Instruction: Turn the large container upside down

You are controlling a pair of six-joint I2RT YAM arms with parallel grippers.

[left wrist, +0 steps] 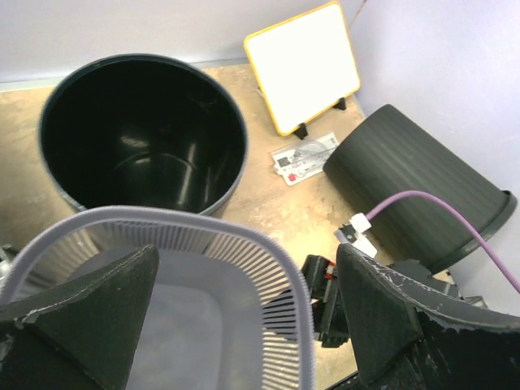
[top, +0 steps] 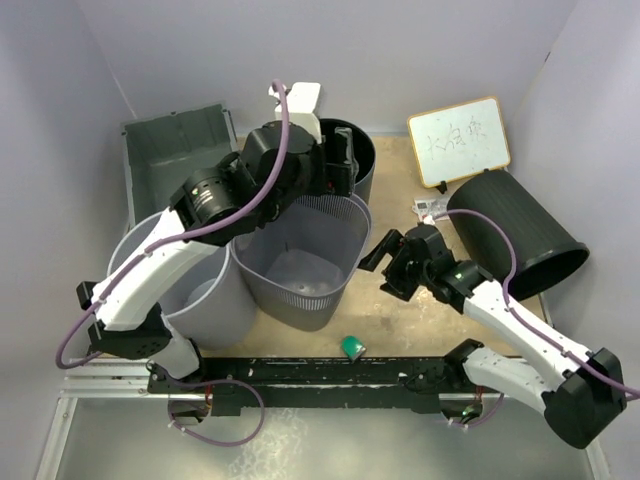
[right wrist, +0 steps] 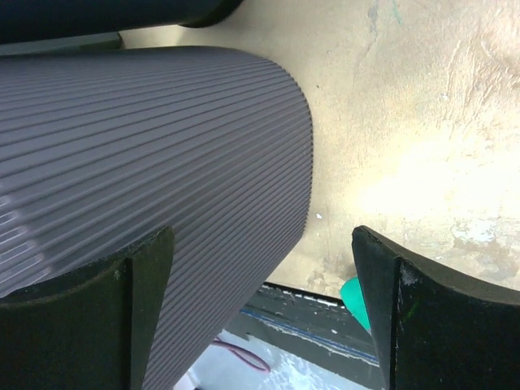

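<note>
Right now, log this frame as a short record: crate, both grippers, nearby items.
large container: far left corner, opening up, untouched
left gripper: open, above slotted basket rim
right gripper: open, beside the basket's wall
other: black bin upright; dark ribbed bin on its side; whiteboard

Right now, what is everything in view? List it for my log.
crate: one, dark grey, back left corner
round bin: one, light grey, front left
basket: one, pale grey, ribbed, centre
upright bin: one, black, back centre
tipped bin: one, black, ribbed, on its side, right
whiteboard: one, yellow-framed, back right
card: one, white, in front of the whiteboard
small object: one, green, front centre
left gripper: open, above the basket's rim
right gripper: open, beside the basket
</note>
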